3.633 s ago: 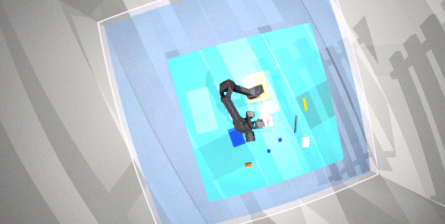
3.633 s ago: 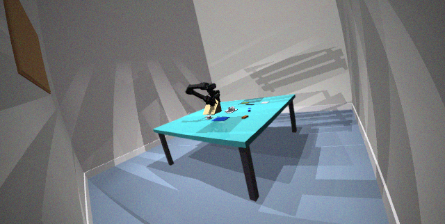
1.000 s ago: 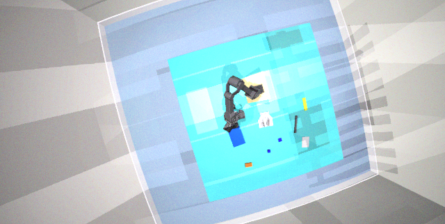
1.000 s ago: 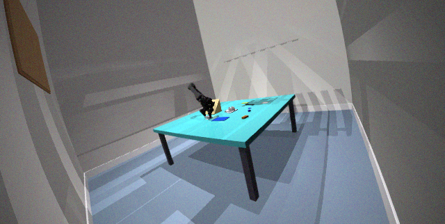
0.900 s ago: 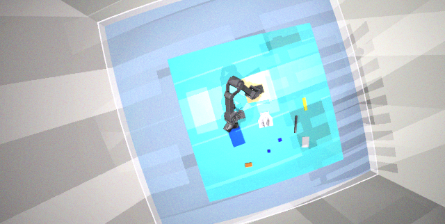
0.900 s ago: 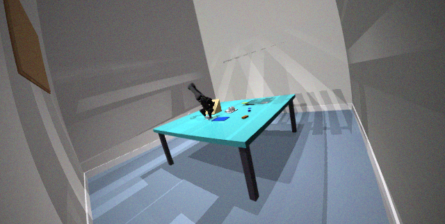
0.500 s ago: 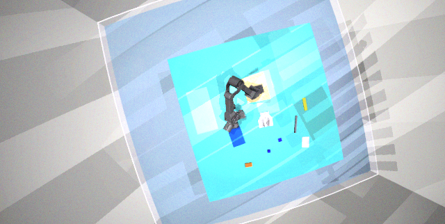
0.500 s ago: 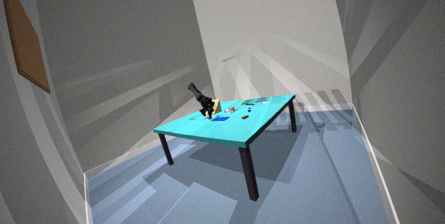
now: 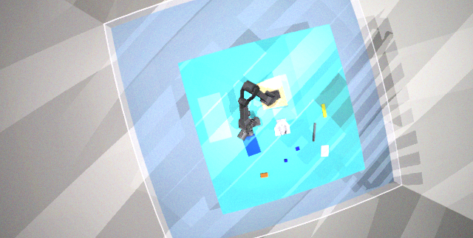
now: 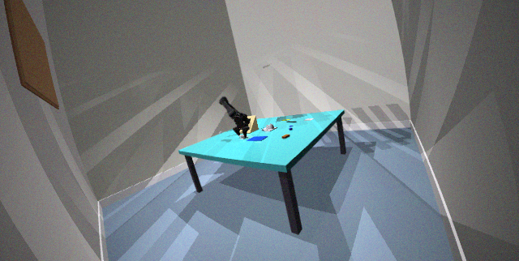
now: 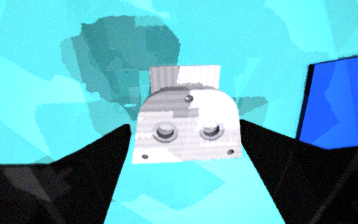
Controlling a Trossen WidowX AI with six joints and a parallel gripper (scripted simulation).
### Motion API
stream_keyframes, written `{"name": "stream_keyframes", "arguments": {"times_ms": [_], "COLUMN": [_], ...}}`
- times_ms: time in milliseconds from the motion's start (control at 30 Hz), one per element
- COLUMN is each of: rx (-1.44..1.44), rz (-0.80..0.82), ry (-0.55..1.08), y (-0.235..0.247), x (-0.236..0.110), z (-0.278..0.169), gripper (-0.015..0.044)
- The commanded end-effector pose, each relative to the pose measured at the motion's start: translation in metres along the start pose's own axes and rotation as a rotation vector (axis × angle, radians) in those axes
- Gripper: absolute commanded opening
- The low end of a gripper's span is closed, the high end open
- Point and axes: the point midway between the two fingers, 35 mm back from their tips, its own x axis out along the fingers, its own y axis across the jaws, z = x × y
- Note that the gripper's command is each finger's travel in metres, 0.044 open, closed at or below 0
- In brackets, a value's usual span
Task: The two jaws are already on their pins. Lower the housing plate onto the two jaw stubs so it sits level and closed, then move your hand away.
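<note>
The housing plate (image 11: pixel 188 145) is pale grey, with a rounded far edge, two ringed holes and three small dark holes. It lies face up on a small ribbed stand (image 11: pixel 205 75). My gripper (image 11: pixel 184 126) (image 10: pixel 242 135) is open, pointing down over the plate, with one black finger beside each side edge. The plate's edges look very near the fingertips; contact cannot be told. The white jaw assembly (image 9: pixel 282 128) (image 10: pixel 269 128) stands apart on the table, to the right of my hand in the top view. Its jaws and stubs are too small to make out.
A blue mat (image 9: pixel 253 147) (image 10: pixel 257 139) (image 11: pixel 345 102) lies just beside my hand. An orange block (image 9: pixel 264 175) (image 10: pixel 285 136), two small blue cubes (image 9: pixel 297 148) (image 9: pixel 285 160), a dark bar (image 9: pixel 314 131), a yellow bar (image 9: pixel 324 111) and a white block (image 9: pixel 324 151) lie farther off.
</note>
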Motion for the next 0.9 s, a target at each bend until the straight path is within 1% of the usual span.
{"name": "stream_keyframes", "arguments": {"times_ms": [0, 267, 600, 867], "rx": [0.0, 0.0, 0.0, 0.001], "rz": [0.0, 0.0, 0.0, 0.0], "ry": [0.0, 0.0, 0.0, -0.009], "y": [0.0, 0.0, 0.0, -0.003], "x": [0.0, 0.0, 0.0, -0.023], "z": [0.0, 0.0, 0.0, 0.001], "gripper": [0.04, 0.0351, 0.0351, 0.0351]}}
